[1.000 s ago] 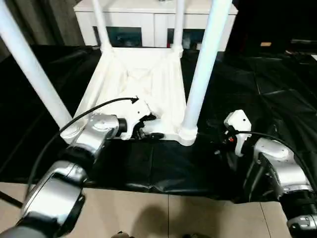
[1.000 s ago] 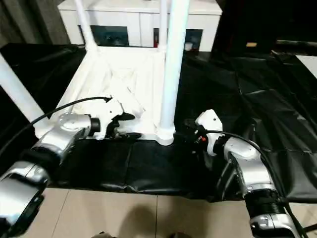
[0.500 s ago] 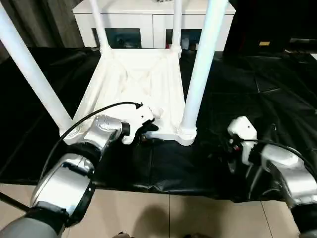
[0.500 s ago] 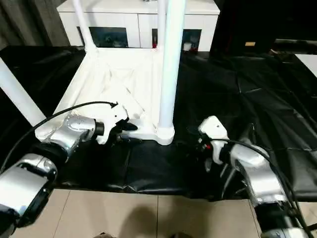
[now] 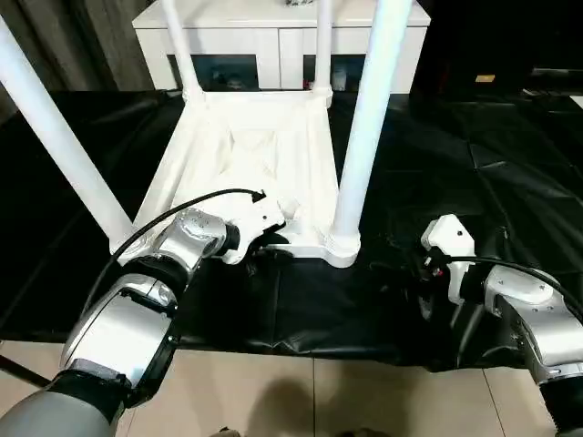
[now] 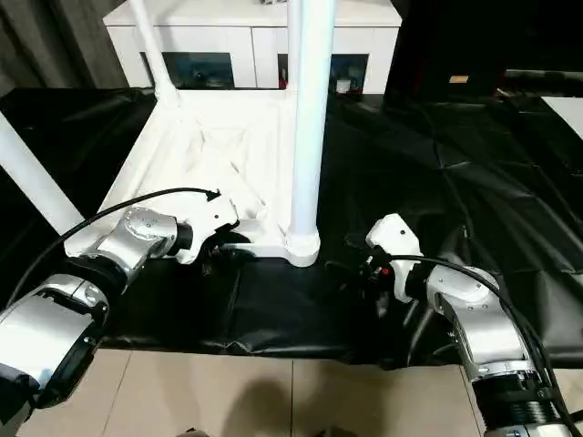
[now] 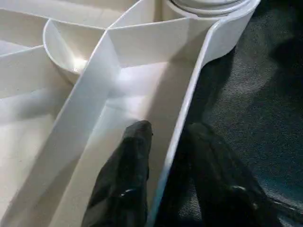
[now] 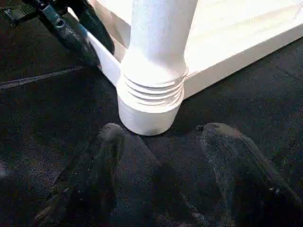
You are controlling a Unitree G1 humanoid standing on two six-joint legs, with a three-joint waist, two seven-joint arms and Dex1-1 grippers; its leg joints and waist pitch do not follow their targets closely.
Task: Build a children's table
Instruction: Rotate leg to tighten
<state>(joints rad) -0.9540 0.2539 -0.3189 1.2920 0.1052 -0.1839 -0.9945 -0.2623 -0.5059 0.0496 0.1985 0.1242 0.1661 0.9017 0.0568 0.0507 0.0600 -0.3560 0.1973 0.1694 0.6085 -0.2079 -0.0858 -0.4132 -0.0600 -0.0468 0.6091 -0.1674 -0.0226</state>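
The children's table lies upside down on a black sheet, the ribbed white underside of its tabletop (image 5: 246,146) facing up. Four white legs stand in its corner sockets: two near legs (image 5: 364,118) (image 5: 55,137) and two far legs (image 5: 180,45) (image 5: 323,45). My left gripper (image 5: 273,244) is at the tabletop's near rim (image 7: 189,85). It is closing on that rim, one finger (image 7: 135,151) inside the wall and the other outside. My right gripper (image 5: 417,273) rests low on the sheet, open and holding nothing. It faces the near right leg's socket (image 8: 151,104) a short way off.
A white cabinet (image 5: 273,36) with glass doors stands right behind the table. The black sheet (image 5: 510,164) covers the floor to both sides. Pale floor tiles (image 5: 364,401) begin at its near edge. Dark furniture stands at the back right.
My left gripper's fingers have closed in on the tabletop's near rim. The right gripper has shifted slightly and stays open. The table has not moved.
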